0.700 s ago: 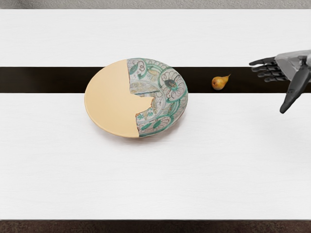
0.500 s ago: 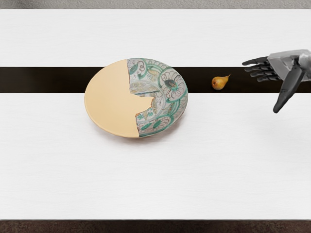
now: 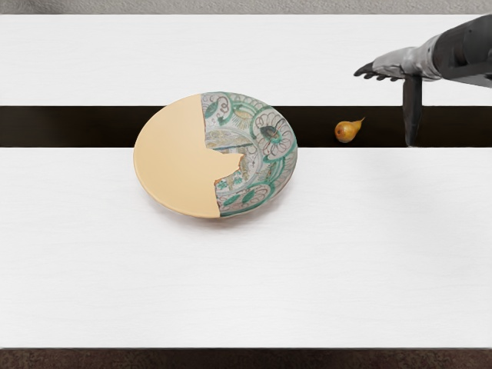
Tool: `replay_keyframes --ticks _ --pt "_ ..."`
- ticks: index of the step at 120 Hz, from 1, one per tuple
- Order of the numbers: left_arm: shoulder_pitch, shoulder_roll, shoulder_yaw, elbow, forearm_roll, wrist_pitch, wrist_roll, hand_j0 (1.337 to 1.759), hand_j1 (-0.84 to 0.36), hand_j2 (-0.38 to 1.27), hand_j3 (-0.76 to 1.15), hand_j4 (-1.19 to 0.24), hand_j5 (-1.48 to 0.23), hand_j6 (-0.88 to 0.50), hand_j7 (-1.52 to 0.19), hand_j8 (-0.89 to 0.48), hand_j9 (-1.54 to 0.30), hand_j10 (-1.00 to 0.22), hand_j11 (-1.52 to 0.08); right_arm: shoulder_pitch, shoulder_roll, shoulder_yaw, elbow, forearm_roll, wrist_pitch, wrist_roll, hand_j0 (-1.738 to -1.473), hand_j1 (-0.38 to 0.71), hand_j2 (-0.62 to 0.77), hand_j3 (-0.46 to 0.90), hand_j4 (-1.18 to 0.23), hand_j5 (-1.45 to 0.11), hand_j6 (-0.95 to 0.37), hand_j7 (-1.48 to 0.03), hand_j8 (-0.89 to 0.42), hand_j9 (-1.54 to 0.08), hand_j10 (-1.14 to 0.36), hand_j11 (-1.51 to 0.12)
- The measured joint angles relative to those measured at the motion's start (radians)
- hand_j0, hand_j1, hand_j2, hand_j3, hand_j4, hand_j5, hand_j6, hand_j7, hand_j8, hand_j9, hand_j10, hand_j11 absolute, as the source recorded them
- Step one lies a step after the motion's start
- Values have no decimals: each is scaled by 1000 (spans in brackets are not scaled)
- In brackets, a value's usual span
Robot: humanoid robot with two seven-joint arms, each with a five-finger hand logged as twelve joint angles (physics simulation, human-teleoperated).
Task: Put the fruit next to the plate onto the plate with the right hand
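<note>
"Pear (image 3: 347, 131), entry one: where is it logged?"
"On the dark stripe (image 3: 69, 127) of the bench (image 3: 246, 254), right of centre. It lies near the plate (image 3: 169, 157) but clear of its rim, with the stem turned to the upper right."
"Plate, entry two?"
"Round, half plain yellow and half green-patterned, set across the stripe at centre left."
"Entry three?"
"Right robot hand (image 3: 403, 61), recorded at the upper right of the frame, above and right of the pear and not touching it. Its fingers are held out wide with the thumb pointed down, and nothing is gripped."
</note>
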Motion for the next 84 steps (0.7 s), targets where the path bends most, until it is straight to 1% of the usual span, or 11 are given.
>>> replay_keyframes --ticks 11,20,32,41,53,72,78,84 --pt "0 0 0 0 0 0 0 1658 331 3 0 -15 -20 -16 -20 -16 -20 -15 -20 -8 74 -3 -21 -34 -49 -2 -1658 -349 0 0 -4 0 -5 0 -4 0 -3 0" --pt "0 0 0 0 0 0 0 1658 331 3 0 -15 -20 -16 -20 -16 -20 -15 -20 -18 141 -10 -67 -61 -68 -2 -1658 -349 0 0 -3 0 -5 0 -4 0 -3 0" --pt "0 0 0 0 0 0 0 1658 331 3 0 -15 -20 -16 -20 -16 -20 -15 -20 -35 228 -14 -151 -133 -80 -3 -1658 -349 0 0 -3 0 -5 0 -4 0 -2 0" --pt "0 0 0 0 0 0 0 1658 331 3 0 -15 -20 -15 -20 -15 -19 -15 -19 -53 274 -21 -188 -194 -105 -3 -1658 -349 0 0 -3 0 -4 0 -3 0 -2 0" --pt "0 0 0 0 0 0 0 1658 331 3 0 -15 -19 -15 -19 -15 -19 -15 -19 -79 309 -33 -210 -243 -151 -3 -1658 -349 0 0 -3 0 -4 0 -3 0 -2 0" --pt "0 0 0 0 0 0 0 1658 331 3 0 -15 -20 -15 -20 -15 -19 -15 -19 -131 327 -38 -228 -284 -242 -3 -1658 -348 0 0 -4 -2 -5 -1 -4 -1 -3 -1" --pt "0 0 0 0 0 0 0 1658 331 3 0 -15 -20 -16 -20 -15 -20 -15 -20 -147 344 -39 -253 -294 -259 -3 -1658 -345 0 0 -6 -5 -8 -5 -7 -5 -6 -5" --pt "0 0 0 0 0 0 0 1658 331 3 0 -16 -20 -16 -20 -16 -20 -16 -20 -161 372 -41 -299 -312 -269 -3 -1658 -342 0 0 -9 -8 -10 -8 -9 -8 -8 -8"
